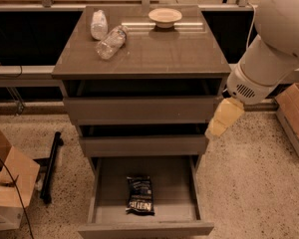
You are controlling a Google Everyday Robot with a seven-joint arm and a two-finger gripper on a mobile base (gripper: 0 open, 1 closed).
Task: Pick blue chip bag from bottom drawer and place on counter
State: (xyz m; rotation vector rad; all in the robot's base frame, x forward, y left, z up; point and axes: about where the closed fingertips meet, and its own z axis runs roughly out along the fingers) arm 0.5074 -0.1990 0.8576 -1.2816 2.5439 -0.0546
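Observation:
The blue chip bag [140, 195] lies flat in the open bottom drawer [145, 227], near the middle, with its white lettering towards the front. The drawer is pulled out at the foot of the cabinet. The counter [159, 54] is the glossy grey-brown top above the three drawers. My gripper [223, 117] hangs from the white arm [274, 39] at the cabinet's right side, level with the top and middle drawers. It is above and to the right of the bag and holds nothing that I can see.
Two clear plastic bottles [105, 35] lie at the counter's back left and a shallow bowl [165, 17] stands at its back middle. Cardboard boxes stand on the floor at the left [5, 183] and right [296, 116]. A black bar [51, 166] lies left of the cabinet.

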